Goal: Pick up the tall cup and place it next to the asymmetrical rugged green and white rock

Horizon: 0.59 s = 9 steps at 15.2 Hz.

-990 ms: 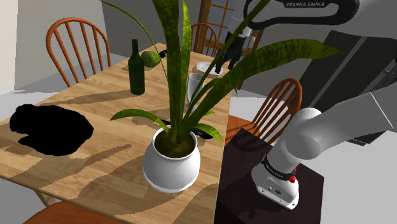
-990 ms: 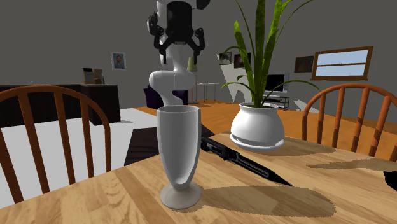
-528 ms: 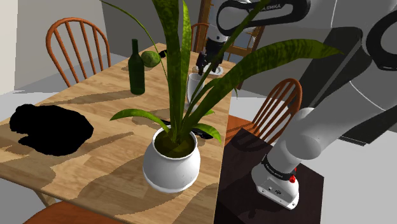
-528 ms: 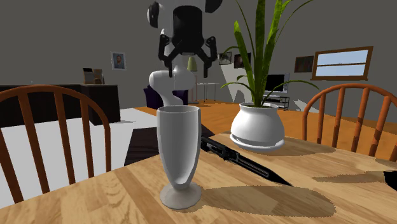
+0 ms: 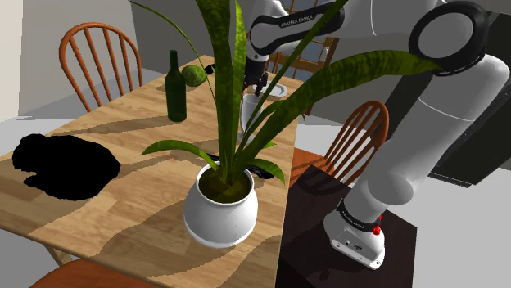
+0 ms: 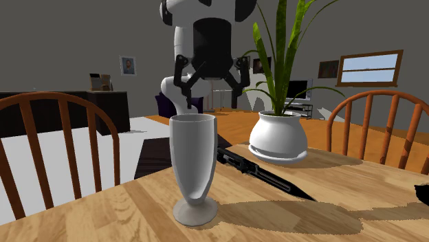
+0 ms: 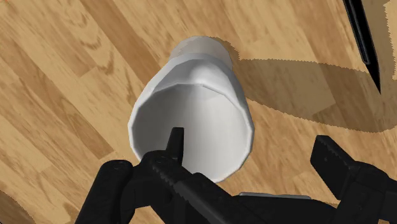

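Claw (image 6: 212,85), fingers spread wide, hovers just above the upright tall cup (image 6: 192,165) on the table (image 6: 330,199), apparently lined up to grasp it.

Bright even light, hard saw-edged shadows on the table (image 5: 131,135), far wall (image 6: 69,38) dim, source perhaps overhead, sharp throughout
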### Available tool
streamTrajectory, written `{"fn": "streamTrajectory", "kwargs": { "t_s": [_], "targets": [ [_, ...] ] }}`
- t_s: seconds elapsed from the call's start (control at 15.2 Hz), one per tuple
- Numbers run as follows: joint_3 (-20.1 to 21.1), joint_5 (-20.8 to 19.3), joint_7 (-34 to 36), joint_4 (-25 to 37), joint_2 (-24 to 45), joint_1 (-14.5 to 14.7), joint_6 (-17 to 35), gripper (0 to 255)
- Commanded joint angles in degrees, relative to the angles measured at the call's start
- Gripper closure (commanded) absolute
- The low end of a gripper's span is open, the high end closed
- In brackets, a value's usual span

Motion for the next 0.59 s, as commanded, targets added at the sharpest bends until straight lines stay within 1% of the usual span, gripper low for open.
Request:
{"fn": "streamTrajectory", "kwargs": {
  "t_s": [0.0, 0.33, 0.53],
  "targets": [
    [0.1, 0.1, 0.2, -0.2, 1.4, 0.1, 1.5, 0],
    [0.0, 0.2, 0.1, -2.2, 2.9, 0.0, 5.1, 0],
    [0.0, 0.3, 0.1, -2.5, 3.1, 0.0, 5.6, 0]
  ]
}}
